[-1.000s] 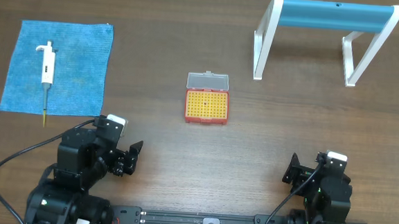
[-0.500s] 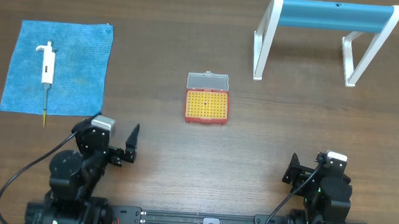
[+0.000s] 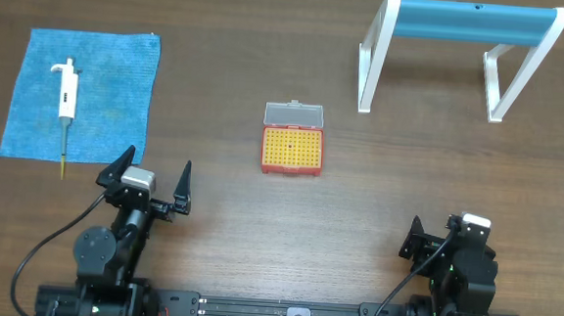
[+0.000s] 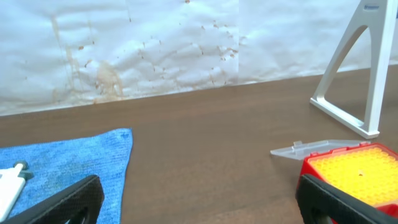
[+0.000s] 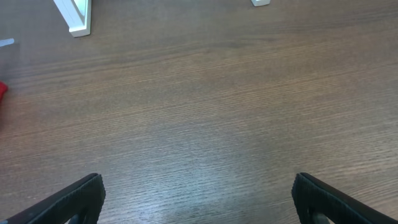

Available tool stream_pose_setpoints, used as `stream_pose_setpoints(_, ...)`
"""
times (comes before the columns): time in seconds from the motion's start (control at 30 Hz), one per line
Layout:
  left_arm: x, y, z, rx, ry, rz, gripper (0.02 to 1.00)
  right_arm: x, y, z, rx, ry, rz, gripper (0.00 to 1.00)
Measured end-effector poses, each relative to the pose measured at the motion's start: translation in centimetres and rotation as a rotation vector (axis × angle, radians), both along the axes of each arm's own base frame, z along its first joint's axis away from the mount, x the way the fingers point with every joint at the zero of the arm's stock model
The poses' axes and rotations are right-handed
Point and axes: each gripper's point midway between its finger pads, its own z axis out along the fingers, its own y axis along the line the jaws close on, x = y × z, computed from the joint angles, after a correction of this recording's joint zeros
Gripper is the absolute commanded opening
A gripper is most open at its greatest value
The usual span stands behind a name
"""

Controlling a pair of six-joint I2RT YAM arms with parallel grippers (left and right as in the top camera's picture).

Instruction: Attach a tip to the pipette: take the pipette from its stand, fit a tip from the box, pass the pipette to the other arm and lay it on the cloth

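2 arms: both sit at the near edge of the wooden table, 1 at the left and 1 at the right.
Left gripper: fingers spread wide, holding nothing, near the cloth's near right corner.
Right gripper: fingers spread wide, empty, over bare wood.
Tip box: red, mid-table, yellow inside, clear lid folded open on its far side.
Cloth: blue, lying flat at the far left.
Pipette: white, lying on the cloth's left part, head toward the far side.
Tip: yellowish, fitted on the pipette, reaching past the cloth's near edge.
Stand: white legs, blue bar, far right, well apart from the pipette.
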Motion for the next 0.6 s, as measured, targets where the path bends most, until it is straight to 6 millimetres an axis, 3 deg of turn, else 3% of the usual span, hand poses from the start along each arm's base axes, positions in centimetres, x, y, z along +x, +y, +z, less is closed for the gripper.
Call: stream_pose_setpoints(0.6,0.03,0.00,-0.13,0.000,0.000,0.000,0.996,-0.01,-0.01,-0.01,0.000,0.000,0.000,0.974)
